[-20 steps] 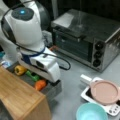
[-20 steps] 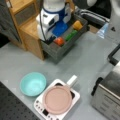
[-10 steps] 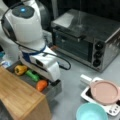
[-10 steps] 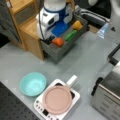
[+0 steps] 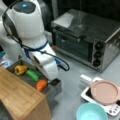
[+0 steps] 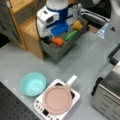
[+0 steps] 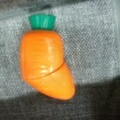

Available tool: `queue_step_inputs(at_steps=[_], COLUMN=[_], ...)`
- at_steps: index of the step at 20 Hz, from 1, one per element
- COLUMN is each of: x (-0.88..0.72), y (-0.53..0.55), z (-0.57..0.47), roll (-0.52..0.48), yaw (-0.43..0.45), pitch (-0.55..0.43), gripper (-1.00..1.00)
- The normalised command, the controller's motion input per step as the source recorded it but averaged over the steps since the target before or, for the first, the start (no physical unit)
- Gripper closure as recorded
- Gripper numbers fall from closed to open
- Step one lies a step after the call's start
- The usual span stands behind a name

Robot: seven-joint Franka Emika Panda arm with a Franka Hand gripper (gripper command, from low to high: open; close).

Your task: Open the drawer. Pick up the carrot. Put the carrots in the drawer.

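Standing open: the drawer (image 5: 53, 91), pulled out from the wooden-topped cabinet (image 5: 17, 92).
Gripper (image 6: 48, 40): low over the drawer, just beside the carrot; I cannot tell how far apart its fingers are, but they hold nothing.
Carrot (image 7: 45, 58): lying on the drawer floor, beside a green vegetable (image 5: 32, 74).

Drawer (image 6: 56, 51) open at upper centre, holding carrot (image 6: 58, 41), green vegetable (image 6: 71, 35) and yellow item (image 6: 77, 25). Gripper (image 6: 48, 40) just left of carrot. Blue bowl (image 6: 33, 83) lower left on table (image 6: 17, 62).
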Motion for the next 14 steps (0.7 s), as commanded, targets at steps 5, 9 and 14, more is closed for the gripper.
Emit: queue_step_inputs(at_steps=[5, 9, 14], x=[-0.27, -0.41, -0.44], y=[0.30, 0.30, 0.29], z=[-0.30, -0.24, -0.12], roll=[0.168, -0.017, -0.117], yaw=[-0.452, -0.633, -0.485], pitch=[-0.283, -0.371, -0.361], gripper=[-1.00, -1.00, -1.00])
